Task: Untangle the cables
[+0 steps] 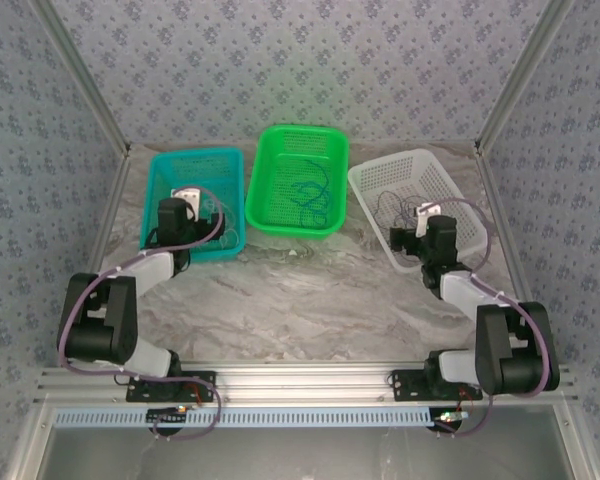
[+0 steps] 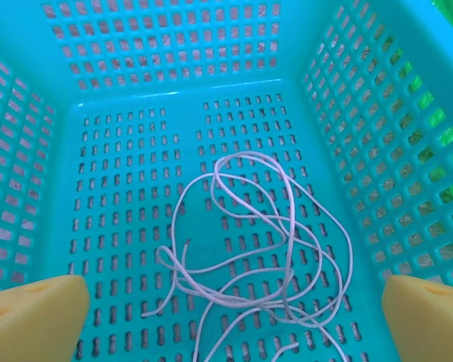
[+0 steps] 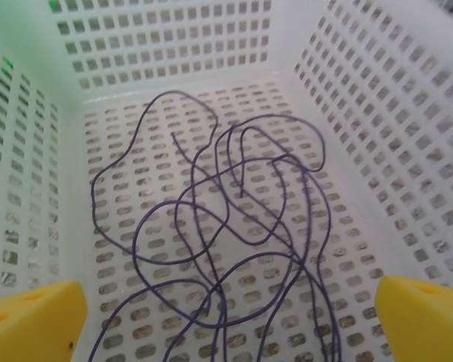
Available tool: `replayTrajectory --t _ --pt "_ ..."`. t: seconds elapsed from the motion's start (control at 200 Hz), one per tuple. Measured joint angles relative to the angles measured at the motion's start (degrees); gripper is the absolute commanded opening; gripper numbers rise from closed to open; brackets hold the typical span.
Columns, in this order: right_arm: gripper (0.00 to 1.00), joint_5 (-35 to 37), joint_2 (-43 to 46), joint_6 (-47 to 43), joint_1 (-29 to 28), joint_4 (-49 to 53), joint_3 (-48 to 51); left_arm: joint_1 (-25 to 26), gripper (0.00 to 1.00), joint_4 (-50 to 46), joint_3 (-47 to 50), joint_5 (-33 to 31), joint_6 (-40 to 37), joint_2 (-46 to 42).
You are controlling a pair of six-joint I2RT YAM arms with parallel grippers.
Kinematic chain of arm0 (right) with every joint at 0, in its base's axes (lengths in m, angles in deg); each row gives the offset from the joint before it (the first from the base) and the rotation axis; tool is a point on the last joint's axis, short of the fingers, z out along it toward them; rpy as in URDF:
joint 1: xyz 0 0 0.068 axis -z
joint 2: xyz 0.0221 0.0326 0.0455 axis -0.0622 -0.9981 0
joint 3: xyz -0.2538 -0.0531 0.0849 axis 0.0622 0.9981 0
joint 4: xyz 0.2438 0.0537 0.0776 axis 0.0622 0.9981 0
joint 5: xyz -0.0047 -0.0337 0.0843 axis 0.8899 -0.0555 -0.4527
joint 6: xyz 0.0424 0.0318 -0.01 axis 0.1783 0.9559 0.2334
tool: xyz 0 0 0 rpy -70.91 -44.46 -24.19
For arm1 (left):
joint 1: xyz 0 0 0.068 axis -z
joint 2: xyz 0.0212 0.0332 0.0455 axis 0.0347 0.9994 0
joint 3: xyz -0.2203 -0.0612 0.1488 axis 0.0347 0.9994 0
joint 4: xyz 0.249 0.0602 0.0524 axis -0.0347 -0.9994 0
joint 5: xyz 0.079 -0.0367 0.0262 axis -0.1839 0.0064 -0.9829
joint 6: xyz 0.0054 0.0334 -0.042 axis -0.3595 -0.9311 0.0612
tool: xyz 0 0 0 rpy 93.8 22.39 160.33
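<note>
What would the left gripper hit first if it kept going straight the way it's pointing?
Probably the thin pale whitish cable, lying in loose loops directly ahead of the open left gripper; just beneath it is the floor of the turquoise perforated plastic basket. Depth is hard to judge.

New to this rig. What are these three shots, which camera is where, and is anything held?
Two small robot arms are bolted at the near edge of a marbled table. The wide shot is from a fixed camera above and behind them. The other two come from a camera on each wrist, so the yellow blocks in the bottom corners are that hand's own fingers.

Three baskets stand on the table: the teal basket holds a pale cable, the green basket a blue cable, the white basket a dark purple cable.

The left hand hangs over the teal one, the right hand over the white. Both are open and hold nothing.
</note>
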Motion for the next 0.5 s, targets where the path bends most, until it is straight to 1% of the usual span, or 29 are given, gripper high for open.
replayTrajectory --t 0.12,0.22,0.35,0.5 --pt "1.0 -0.13 1.57 -0.11 1.42 -5.33 3.19 0.0 1.0 2.16 0.0 0.87 -0.87 -0.09" --pt "1.0 -0.04 1.6 -0.68 1.4 -10.95 6.38 0.0 0.99 1.38 0.0 1.73 -1.4 -0.42" --pt "1.0 0.13 -1.57 -0.87 1.42 -16.72 6.78 -0.07 0.99 1.33 1.22 2.14 -2.03 -2.01" --pt "1.0 0.28 -5.38 -1.16 1.38 -21.0 6.78 -0.85 0.99 1.14 3.72 2.34 -2.49 -5.35"
